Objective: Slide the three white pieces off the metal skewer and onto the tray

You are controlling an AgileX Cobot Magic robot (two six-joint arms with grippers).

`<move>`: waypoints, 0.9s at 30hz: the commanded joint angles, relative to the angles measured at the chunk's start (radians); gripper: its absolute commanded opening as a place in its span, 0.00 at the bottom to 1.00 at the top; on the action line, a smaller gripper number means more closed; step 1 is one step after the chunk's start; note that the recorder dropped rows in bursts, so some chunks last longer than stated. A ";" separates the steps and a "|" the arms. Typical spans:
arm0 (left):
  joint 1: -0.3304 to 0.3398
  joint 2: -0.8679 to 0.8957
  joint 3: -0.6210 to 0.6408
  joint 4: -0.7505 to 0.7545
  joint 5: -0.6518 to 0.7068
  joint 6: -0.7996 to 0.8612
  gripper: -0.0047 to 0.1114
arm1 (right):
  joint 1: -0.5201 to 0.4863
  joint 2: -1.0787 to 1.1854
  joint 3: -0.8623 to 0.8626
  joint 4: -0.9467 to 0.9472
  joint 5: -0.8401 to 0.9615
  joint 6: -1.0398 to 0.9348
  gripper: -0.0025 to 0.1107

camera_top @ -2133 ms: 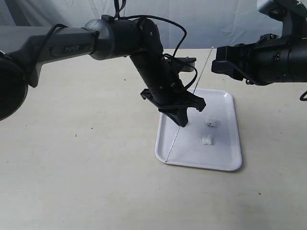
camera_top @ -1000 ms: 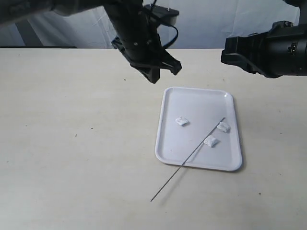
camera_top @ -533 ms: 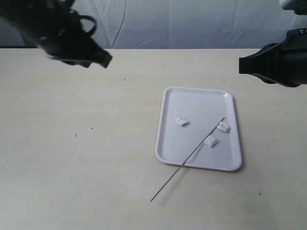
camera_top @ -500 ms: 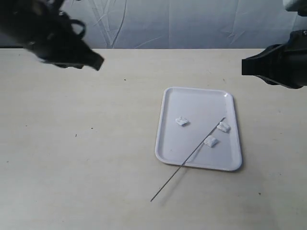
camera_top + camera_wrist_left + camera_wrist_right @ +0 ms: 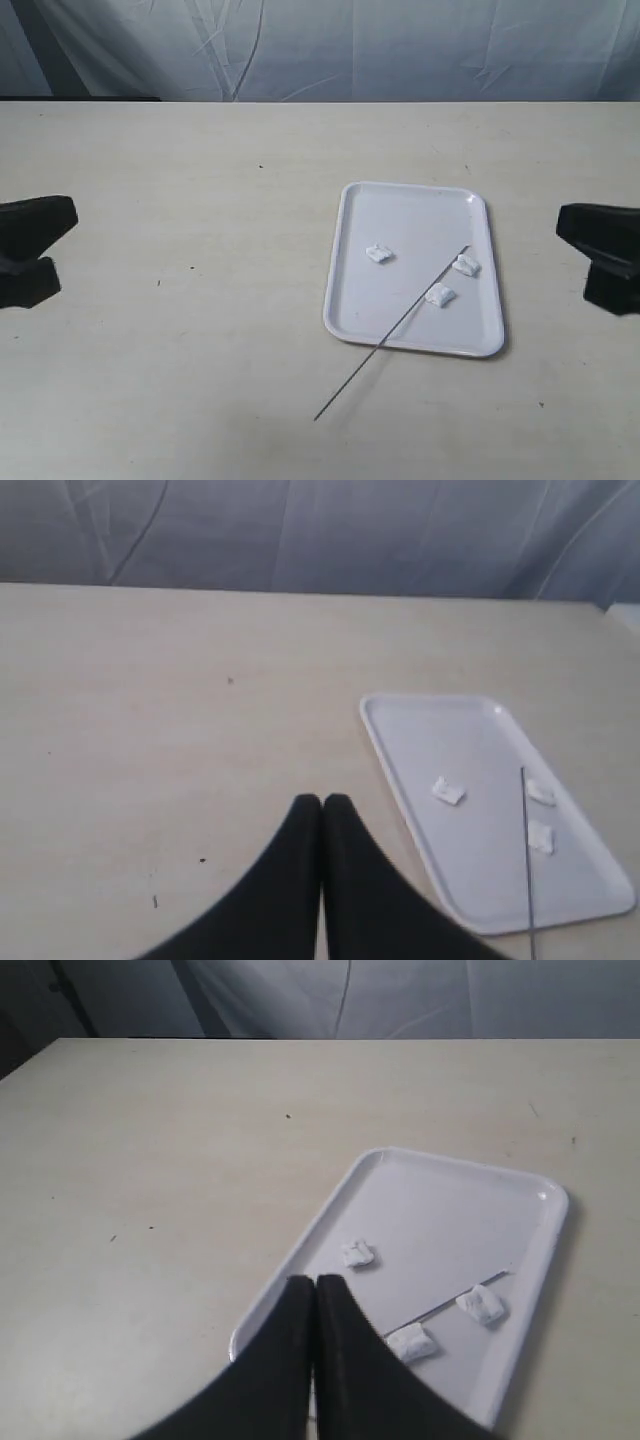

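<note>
Exterior view shows the three white pieces (image 5: 378, 254) lying loose on the tray (image 5: 410, 215). The bare metal skewer (image 5: 391, 332) crosses its near rim onto the table (image 5: 200, 350). The left hand (image 5: 322, 802) and right hand (image 5: 316, 1282) are pinched closed, empty and well apart from the tray; the task looks finished.

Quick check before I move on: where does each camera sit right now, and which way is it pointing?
Exterior: high, off the arms, looking down at the tray; both arms only dark shapes at the side edges.
Left wrist: on the left arm, looking past its shut tool across the table to the tray.
Right wrist: on the right arm, over its shut tool, tray just beyond.
Shared: all show tray, metal skewer, three white pieces.
</note>
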State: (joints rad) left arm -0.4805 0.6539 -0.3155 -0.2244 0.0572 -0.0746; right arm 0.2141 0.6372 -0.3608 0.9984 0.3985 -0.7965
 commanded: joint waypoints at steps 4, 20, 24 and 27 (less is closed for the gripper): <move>0.000 -0.095 0.144 -0.151 0.001 -0.004 0.04 | -0.004 -0.256 0.139 -0.003 -0.049 0.042 0.02; 0.101 -0.213 0.144 -0.141 0.078 0.006 0.04 | -0.135 -0.555 0.352 -0.555 -0.319 0.430 0.02; 0.252 -0.338 0.144 -0.141 0.078 0.006 0.04 | -0.208 -0.562 0.356 -0.693 -0.290 0.450 0.02; 0.368 -0.451 0.146 -0.061 0.125 0.051 0.04 | -0.214 -0.562 0.356 -0.821 -0.235 0.555 0.02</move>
State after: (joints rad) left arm -0.1768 0.2722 -0.1754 -0.3579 0.1416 -0.0664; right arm 0.0068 0.0803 -0.0101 0.2752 0.1291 -0.3114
